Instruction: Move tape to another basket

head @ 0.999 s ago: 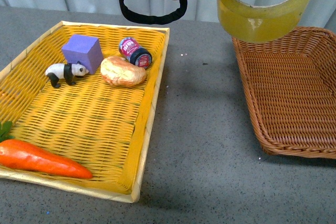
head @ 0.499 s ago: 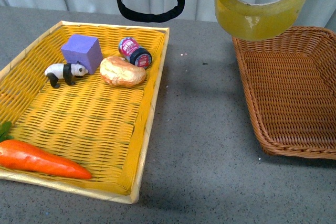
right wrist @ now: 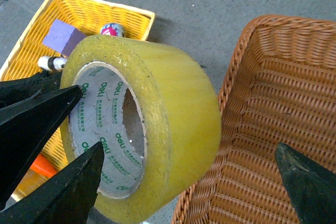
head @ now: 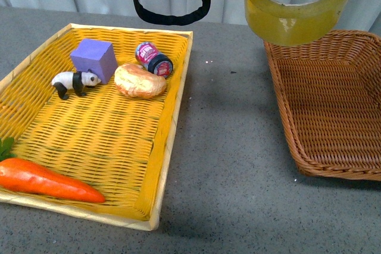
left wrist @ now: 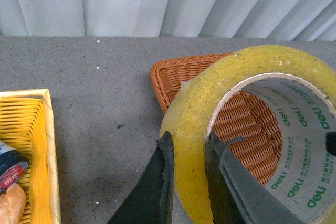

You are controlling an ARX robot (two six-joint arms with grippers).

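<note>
Since the left gripper (left wrist: 189, 137) is clamped on the wall of the tape (head: 297, 19), held high above one corner of the basket (head: 333, 105), we should carry it over the middle and lower it before releasing, lest it clip the rim.

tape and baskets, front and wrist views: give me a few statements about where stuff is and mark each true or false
1. The left gripper pinches the wall of the tape and holds it in the air. True.
2. The tape lies inside the basket. False: it hangs in the air over the basket's far left corner.
3. The carrot lies in the yellow tray. True.
4. The purple block sits in the basket. False: it is in the yellow tray, next to the panda.
5. The right gripper is shut on the tape. False: its jaws are spread wide.
</note>
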